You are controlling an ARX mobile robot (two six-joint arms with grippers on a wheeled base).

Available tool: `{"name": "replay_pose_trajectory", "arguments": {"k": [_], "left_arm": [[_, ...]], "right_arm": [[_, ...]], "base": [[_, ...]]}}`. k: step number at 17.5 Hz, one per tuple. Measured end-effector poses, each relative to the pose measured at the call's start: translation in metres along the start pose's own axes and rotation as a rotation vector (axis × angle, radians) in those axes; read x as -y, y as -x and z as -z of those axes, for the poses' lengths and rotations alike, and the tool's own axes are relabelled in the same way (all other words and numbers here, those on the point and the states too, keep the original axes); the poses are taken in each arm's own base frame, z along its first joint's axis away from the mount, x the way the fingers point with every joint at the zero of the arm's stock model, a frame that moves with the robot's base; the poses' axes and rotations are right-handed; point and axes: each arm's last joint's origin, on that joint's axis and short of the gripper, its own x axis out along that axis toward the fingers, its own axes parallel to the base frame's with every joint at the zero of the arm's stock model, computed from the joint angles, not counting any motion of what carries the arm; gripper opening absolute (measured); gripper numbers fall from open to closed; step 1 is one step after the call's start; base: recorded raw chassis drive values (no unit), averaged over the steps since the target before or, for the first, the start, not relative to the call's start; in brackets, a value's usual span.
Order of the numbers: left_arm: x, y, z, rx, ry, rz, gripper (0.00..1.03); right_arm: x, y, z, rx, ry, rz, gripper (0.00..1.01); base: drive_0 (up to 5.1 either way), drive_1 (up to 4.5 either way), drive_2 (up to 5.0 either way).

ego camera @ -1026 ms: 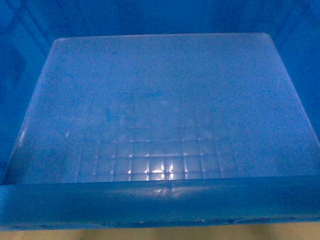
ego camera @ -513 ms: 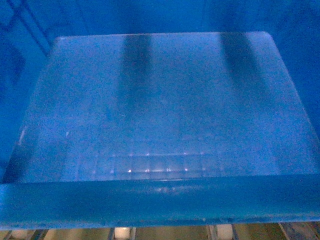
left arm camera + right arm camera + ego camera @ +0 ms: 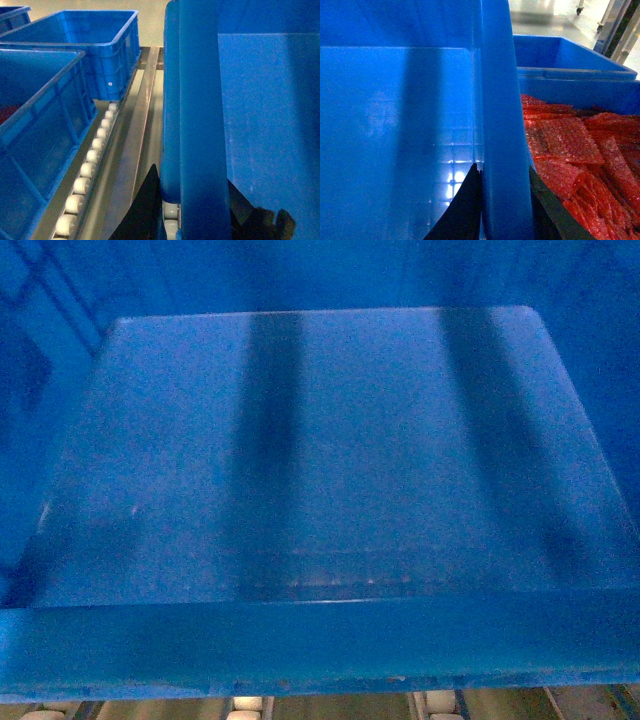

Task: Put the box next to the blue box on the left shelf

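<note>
Box (image 3: pixel 330 450) fills the head view: translucent floor with two dark bands showing through it, near rim across the bottom, and white rollers (image 3: pixel 245 706) of the left shelf (image 3: pixel 330 708) visible just under that rim. Left wrist view: left claw (image 3: pixel 192 212) clamped on the box's left rim, one dark finger outside the wall and one inside. Beside that wall runs a grey shelf rail (image 3: pixel 135 150) with a roller row, an open lane between the box and two blue crates; the far crate (image 3: pixel 95 47) sits on the rollers, the near crate (image 3: pixel 35 130) close at left. Right wrist view: right claw (image 3: pixel 502 207) clamped on the right rim likewise. Just beyond this wall stands a bin (image 3: pixel 575 100) packed with red bubble wrap (image 3: pixel 575 155), little room on that side.
</note>
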Motion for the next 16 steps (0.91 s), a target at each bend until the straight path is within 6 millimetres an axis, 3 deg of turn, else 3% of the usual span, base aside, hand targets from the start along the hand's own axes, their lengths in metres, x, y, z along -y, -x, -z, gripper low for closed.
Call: {"name": "replay_pose_trajectory", "arguments": {"k": [16], "left_arm": [[0.0000,0.0001,-0.0001,0.001,0.000,0.000,0.18]], "right_arm": [[0.0001,0.0002,-0.0002,0.001,-0.001,0.001,0.17]], "base": [[0.0,0.00,0.0]]}}
